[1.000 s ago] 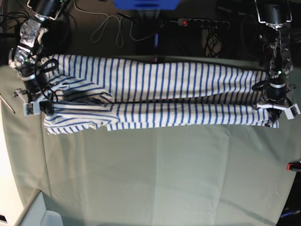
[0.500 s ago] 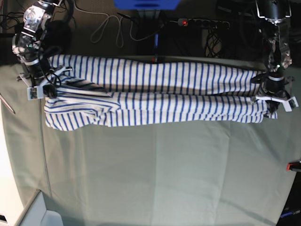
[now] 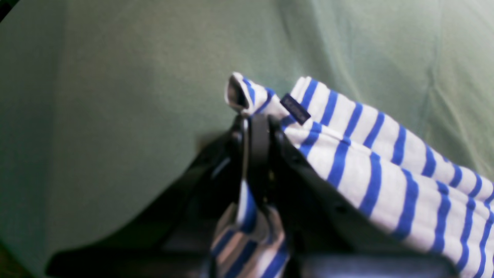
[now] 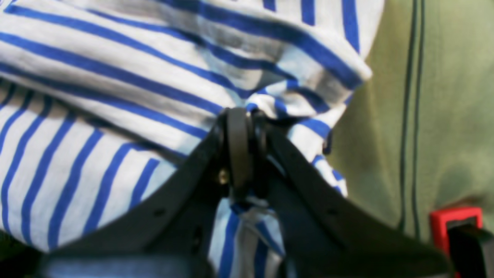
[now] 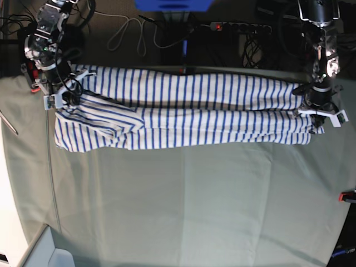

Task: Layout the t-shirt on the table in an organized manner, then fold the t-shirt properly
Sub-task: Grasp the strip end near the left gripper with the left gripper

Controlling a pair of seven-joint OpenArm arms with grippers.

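The t-shirt (image 5: 189, 111), white with thin blue stripes, is stretched in a long folded band across the far part of the table (image 5: 183, 206). My left gripper (image 5: 321, 113) is shut on its right end; in the left wrist view the jaws (image 3: 256, 127) pinch the fabric beside a dark navy tag (image 3: 295, 109). My right gripper (image 5: 58, 95) is shut on the left end; in the right wrist view the jaws (image 4: 241, 127) clamp bunched striped cloth (image 4: 115, 96). The left end lies rumpled, with a fold hanging toward the front.
A power strip (image 5: 239, 26) and cables (image 5: 130, 33) lie beyond the table's far edge. A red object (image 5: 347, 196) sits at the right edge, and another red part (image 4: 455, 222) shows in the right wrist view. A pale box corner (image 5: 50, 253) is at the front left.
Both grippers have moved toward the far edge of the table, pulling the shirt with them. The held front edge now lies closer to the back layer, and the band looks flatter.
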